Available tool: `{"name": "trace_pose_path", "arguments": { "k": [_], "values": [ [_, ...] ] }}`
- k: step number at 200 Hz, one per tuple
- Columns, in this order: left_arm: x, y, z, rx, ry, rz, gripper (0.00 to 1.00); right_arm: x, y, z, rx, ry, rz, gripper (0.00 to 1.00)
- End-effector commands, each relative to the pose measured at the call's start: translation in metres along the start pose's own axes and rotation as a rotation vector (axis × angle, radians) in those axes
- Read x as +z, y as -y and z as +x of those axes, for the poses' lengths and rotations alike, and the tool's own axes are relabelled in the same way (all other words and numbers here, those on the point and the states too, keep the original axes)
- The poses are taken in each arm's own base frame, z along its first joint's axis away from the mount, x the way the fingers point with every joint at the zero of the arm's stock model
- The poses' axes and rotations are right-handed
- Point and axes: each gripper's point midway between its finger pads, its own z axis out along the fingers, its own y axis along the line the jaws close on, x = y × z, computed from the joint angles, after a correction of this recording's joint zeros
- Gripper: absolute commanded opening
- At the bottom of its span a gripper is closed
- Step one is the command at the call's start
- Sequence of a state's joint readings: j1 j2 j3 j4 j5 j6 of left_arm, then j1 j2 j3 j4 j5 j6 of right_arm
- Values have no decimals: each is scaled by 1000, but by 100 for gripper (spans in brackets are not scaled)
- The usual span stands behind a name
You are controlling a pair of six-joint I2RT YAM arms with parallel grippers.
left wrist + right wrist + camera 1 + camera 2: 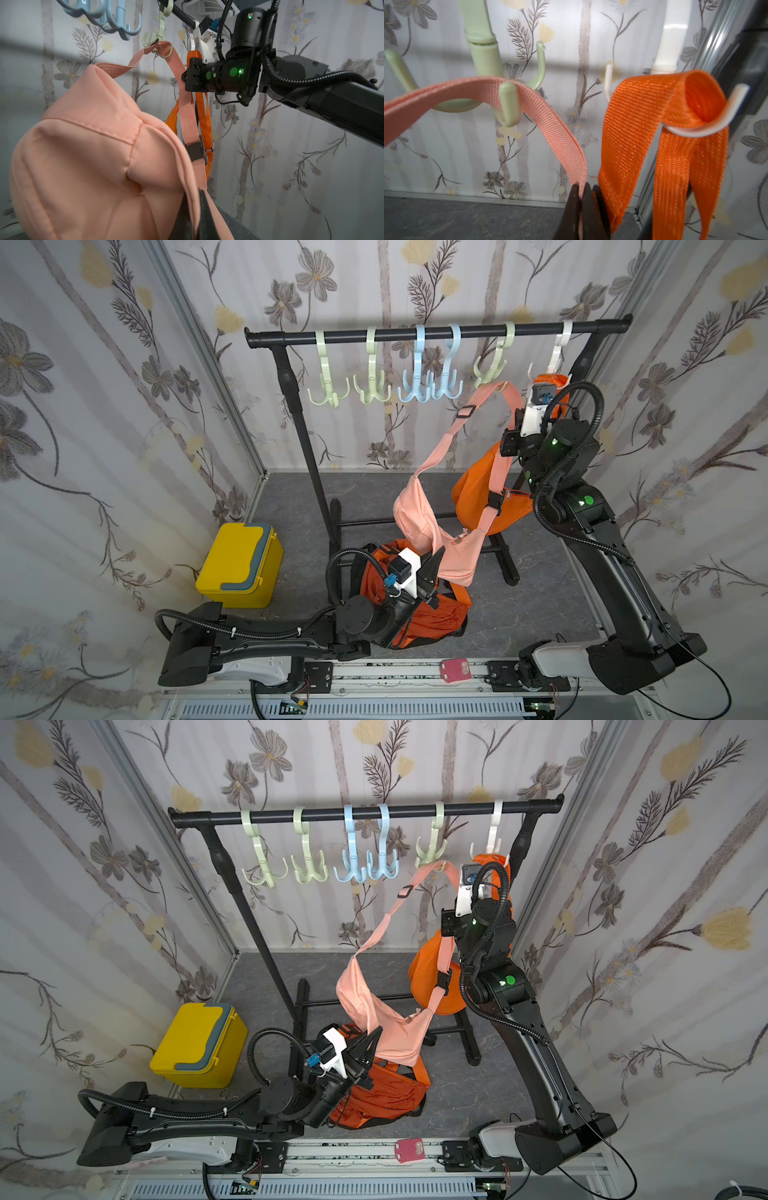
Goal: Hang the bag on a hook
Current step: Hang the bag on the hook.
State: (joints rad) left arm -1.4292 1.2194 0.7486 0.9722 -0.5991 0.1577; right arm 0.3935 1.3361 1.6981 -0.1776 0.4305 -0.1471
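Both top views: pink bag (417,514) hangs below the rail (436,334), its strap (449,435) draped over a green hook (493,361). Left wrist: left gripper (195,207) pinched together on the bag's lower edge. Right wrist: right gripper (583,197) clamped on the strap below the hook; orange strap (643,116) loops over the neighbouring white hook (695,129).

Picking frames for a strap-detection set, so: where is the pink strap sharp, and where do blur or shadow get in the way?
Right wrist view: the pink strap shows crisp weave over the green hook; the right gripper at the frame edge is dark and soft. Left wrist view: the pink bag is close and slightly soft, the blue hooks blurred. Both top views: the rail throws a soft shadow on the wallpaper.
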Motion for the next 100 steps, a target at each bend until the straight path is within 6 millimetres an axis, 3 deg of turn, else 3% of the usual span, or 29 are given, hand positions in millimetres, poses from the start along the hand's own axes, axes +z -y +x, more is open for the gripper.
{"name": "trace_pose_path", "arguments": {
  "k": [1, 20, 45, 63, 72, 89, 100],
  "values": [
    [22, 10, 25, -131, -53, 87, 0, -9, 32, -7, 29, 29, 157, 0],
    [46, 17, 54, -166, -108, 132, 0, -17, 48, -2, 21, 22, 239, 6],
    [81, 30, 92, -198, -188, 187, 0, -28, 58, -1, 12, 16, 272, 38],
    [108, 28, 125, -246, -306, 175, 0, -34, 54, 1, 29, 9, 231, 47],
    [115, 30, 137, -253, -362, 184, 18, -37, 47, 5, 48, 4, 189, 54],
    [112, 30, 147, -262, -405, 176, 72, -43, 39, 19, 65, -24, 160, 69],
    [104, 23, 150, -277, -420, 153, 87, -47, 33, 35, 67, -56, 160, 79]
  ]
}}
